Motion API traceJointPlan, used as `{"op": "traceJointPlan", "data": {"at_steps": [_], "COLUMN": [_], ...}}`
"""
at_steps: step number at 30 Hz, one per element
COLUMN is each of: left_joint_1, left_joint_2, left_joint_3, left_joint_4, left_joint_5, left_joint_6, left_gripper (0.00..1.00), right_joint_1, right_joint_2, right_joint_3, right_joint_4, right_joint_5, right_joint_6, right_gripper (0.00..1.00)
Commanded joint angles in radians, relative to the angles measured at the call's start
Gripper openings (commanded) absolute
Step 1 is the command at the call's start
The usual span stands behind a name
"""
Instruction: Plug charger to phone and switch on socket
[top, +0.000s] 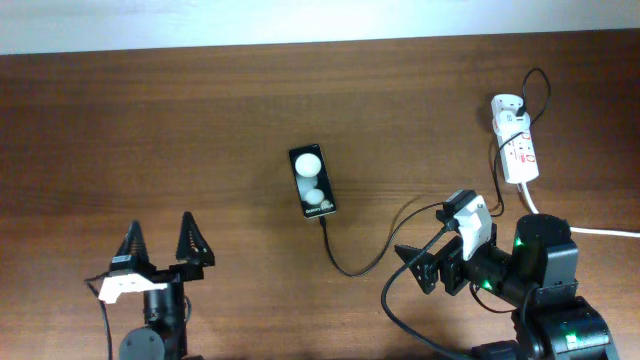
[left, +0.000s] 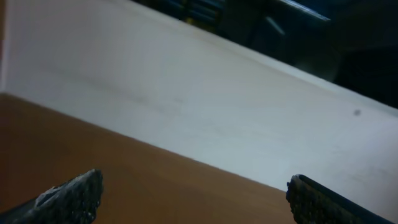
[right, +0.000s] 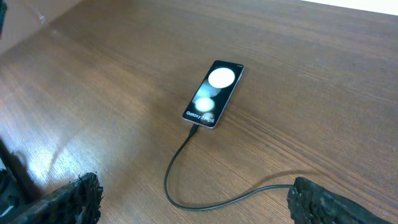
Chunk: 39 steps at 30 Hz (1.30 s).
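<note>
The phone (top: 312, 183) lies flat mid-table, its two white patches up; it also shows in the right wrist view (right: 214, 93). The charger's thin black cable (top: 352, 270) meets the phone's near end, its plug tip (right: 194, 129) against the port. From there it loops right towards the socket (top: 521, 147), a white power strip at the far right with the white adapter (top: 504, 105) at its far end. My right gripper (top: 432, 240) is open and empty right of the cable loop; in its wrist view the cable (right: 186, 200) lies between the fingers (right: 194, 191). My left gripper (top: 160, 245) is open and empty at the front left.
The socket's thick white cord (top: 590, 232) runs off to the right edge past my right arm. The left wrist view shows bare brown table (left: 124, 174) and a white wall (left: 217, 93) beyond its open fingers (left: 196, 194).
</note>
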Motion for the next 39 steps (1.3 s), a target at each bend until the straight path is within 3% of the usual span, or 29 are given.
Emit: {"op": "traceJointPlan", "data": {"at_steps": [1, 4, 8, 27, 29, 32, 39], "left_joint_1": [0.024, 0.031, 0.031, 0.031, 0.031, 0.031, 0.031], "left_joint_2": [-0.009, -0.009, -0.009, -0.009, -0.009, -0.009, -0.009], "left_joint_3": [-0.008, -0.008, -0.008, -0.008, -0.008, -0.008, -0.008], "left_joint_4": [-0.089, -0.272, -0.267, -0.267, -0.267, -0.267, -0.267], "left_joint_5": [-0.072, -0.094, -0.09, -0.09, -0.09, -0.09, -0.09], "left_joint_6": [-0.024, -0.023, 0.131, 0.131, 0.131, 0.131, 0.131], "left_gripper": [0.99, 0.99, 0.99, 0.99, 0.99, 0.99, 0.99], "right_joint_1": [0.003, 0.003, 0.003, 0.003, 0.005, 0.005, 0.004], "right_joint_2": [-0.002, -0.002, -0.002, -0.002, -0.02, -0.16, -0.564], "right_joint_3": [-0.005, -0.005, -0.005, -0.005, -0.013, -0.14, -0.435], "right_joint_4": [0.0, 0.0, 0.0, -0.001, 0.002, 0.096, 0.342], "right_joint_5": [0.002, 0.002, 0.002, 0.002, 0.09, 0.225, 0.32], "right_joint_6": [0.004, 0.004, 0.004, 0.003, -0.012, -0.011, -0.003], "right_gripper": [0.99, 0.99, 0.99, 0.99, 0.99, 0.99, 0.99]}}
